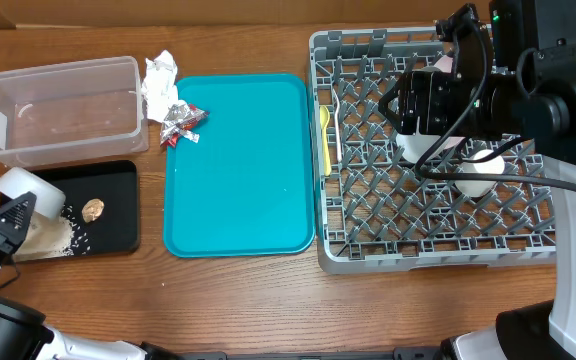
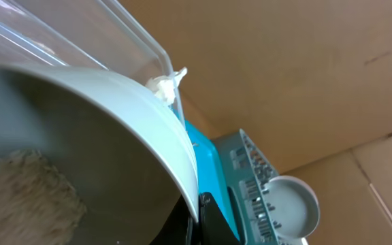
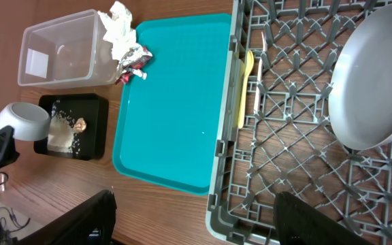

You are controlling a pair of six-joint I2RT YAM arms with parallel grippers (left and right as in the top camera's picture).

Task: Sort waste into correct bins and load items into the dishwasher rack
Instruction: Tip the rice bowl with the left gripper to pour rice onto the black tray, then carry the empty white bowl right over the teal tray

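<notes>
Pinching the rim of the grey bowl [image 1: 30, 188] with the left end effector [image 1: 18, 210], pads pressed tight on it. Holding the bowl tilted over the left end of the black tray [image 1: 118, 185], near the left edge of the tabletop [image 1: 268, 300]. Inside the bowl, a pale grainy patch. In the tray: loose white rice grains [image 1: 76, 238] and a tiny brown morsel [image 1: 93, 209]. Just behind the tray, the clear tub [image 1: 58, 105]. Right beside the tub, the crumpled napkin [image 1: 160, 78]. Next to that, on the far-left corner of the teal tray [image 1: 238, 170], the red wrapper [image 1: 183, 122]. Above the dishwasher rack [image 1: 388, 230], the right end effector [image 3: 194, 204], spread wide, gripping nothing. In the rack: a pale grey plate [image 3: 369, 75] standing on edge, plus a yellow spoon [image 1: 325, 140] and a white fork [image 1: 337, 110] along the left side.
</notes>
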